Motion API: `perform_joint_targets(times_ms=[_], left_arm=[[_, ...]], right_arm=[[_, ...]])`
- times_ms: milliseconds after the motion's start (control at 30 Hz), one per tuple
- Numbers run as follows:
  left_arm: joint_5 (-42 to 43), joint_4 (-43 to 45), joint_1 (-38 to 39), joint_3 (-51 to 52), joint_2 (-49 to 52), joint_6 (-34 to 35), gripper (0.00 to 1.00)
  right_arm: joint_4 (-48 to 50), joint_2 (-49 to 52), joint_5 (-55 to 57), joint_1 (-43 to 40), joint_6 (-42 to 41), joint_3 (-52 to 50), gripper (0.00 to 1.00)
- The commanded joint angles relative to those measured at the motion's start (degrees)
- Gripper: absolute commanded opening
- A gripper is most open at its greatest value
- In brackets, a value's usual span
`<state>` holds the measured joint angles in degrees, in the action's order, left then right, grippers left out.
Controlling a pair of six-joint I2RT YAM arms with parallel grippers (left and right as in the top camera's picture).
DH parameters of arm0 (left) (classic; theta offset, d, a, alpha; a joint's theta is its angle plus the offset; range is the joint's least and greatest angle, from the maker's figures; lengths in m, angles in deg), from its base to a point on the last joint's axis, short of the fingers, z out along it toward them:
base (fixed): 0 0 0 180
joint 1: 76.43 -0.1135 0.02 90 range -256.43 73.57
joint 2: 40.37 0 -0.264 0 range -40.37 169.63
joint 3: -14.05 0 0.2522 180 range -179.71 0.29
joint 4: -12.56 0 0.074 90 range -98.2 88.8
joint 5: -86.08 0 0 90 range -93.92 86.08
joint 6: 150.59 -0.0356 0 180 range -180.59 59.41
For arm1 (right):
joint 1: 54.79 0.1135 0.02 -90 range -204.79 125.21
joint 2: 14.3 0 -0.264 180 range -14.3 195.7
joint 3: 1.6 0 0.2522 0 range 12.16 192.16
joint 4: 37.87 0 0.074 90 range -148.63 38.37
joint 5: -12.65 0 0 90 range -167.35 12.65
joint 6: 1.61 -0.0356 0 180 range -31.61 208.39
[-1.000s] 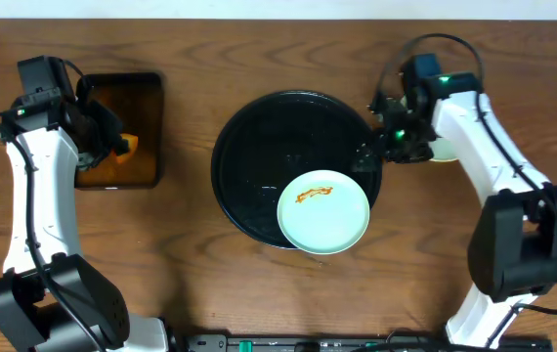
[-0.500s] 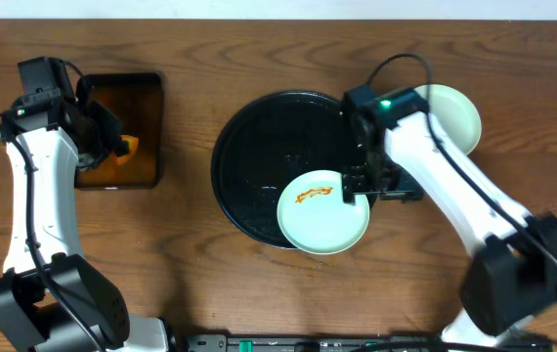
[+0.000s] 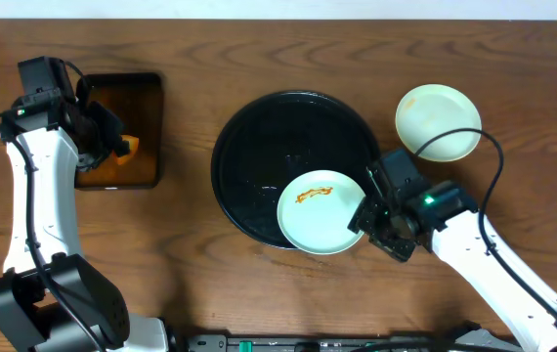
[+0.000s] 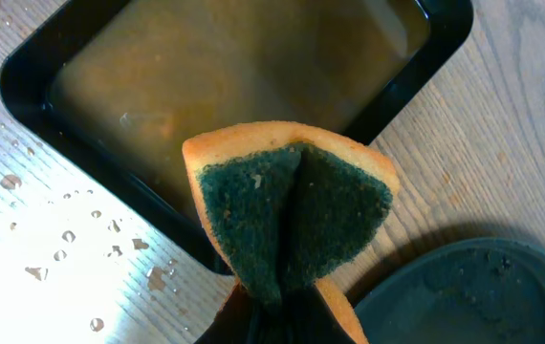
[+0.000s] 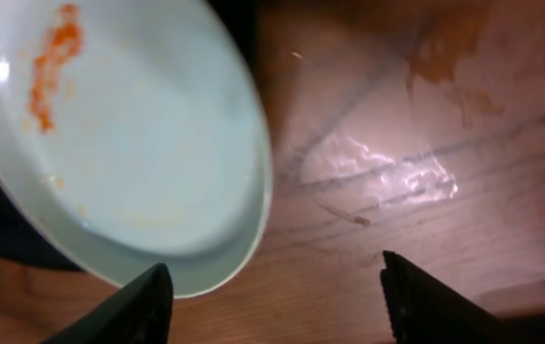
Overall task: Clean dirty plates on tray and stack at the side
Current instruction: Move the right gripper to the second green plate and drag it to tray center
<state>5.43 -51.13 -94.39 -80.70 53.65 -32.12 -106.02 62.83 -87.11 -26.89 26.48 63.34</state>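
Observation:
A pale mint-blue plate (image 3: 322, 211) with an orange smear rests on the front right rim of the round black tray (image 3: 259, 147). My right gripper (image 3: 368, 217) is at that plate's right edge, open. In the right wrist view the plate (image 5: 129, 134) fills the upper left. The gripper (image 5: 272, 291) has one finger (image 5: 134, 311) at the plate's rim and the other over bare wood. A pale yellow plate (image 3: 438, 122) lies on the table right of the tray. My left gripper (image 3: 112, 147) is shut on an orange sponge (image 4: 292, 205) with a green scouring face.
A rectangular black tray (image 3: 122, 117) of orange-brown liquid sits at the left, under the sponge. Water drops (image 4: 62, 239) dot the wood beside it. An orange-brown stain (image 5: 440, 53) marks the table near the right gripper.
My right arm has swung from the yellow plate at the back right to the mint-blue plate's right edge, leaving the yellow plate on the table. Its jaws have narrowed. The left arm has not moved.

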Motion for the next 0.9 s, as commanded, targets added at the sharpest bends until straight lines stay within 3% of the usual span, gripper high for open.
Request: perform_joint_targets(times_ms=[0,167,233,300,433,467,533,600,733,867], left_arm=[[0.50,0.00,-0.09,0.33,0.28,-0.37,0.08],[0.50,0.04,-0.09,0.33,0.28,-0.39,0.08],[0.50,0.04,-0.09,0.33,0.28,-0.39,0.09],[0.50,0.07,-0.09,0.33,0.28,-0.37,0.08],[0.50,0.07,-0.09,0.33,0.28,-0.39,0.08],[0.50,0.07,-0.09,0.33,0.28,-0.39,0.08],[0.50,0.07,-0.09,0.33,0.28,-0.37,0.08],[0.50,0.07,-0.09,0.33,0.28,-0.37,0.08],[0.50,0.07,-0.09,0.33,0.28,-0.37,0.08],[0.50,0.07,-0.09,0.33,0.28,-0.37,0.08]], right_arm=[[0.87,2.99,-1.25,1.05,-6.12,-1.07,0.65],[4.33,9.66,-1.49,5.77,-11.04,-1.05,0.51],[6.36,11.89,-2.16,7.63,-12.02,-1.05,0.51],[9.07,14.05,-2.89,9.22,-12.07,-1.05,0.59],[10.16,16.72,-2.91,10.05,-13.49,-1.05,0.57],[10.34,16.98,-2.93,10.01,-13.46,-1.05,0.54],[11.43,17.40,-2.97,10.01,-13.09,-1.03,0.25],[11.52,17.38,-2.93,10.01,-12.37,-0.55,0.08],[10.12,17.38,-2.03,10.01,-9.40,1.97,0.02],[6.38,17.38,2.01,10.01,-5.68,6.64,0.02]])
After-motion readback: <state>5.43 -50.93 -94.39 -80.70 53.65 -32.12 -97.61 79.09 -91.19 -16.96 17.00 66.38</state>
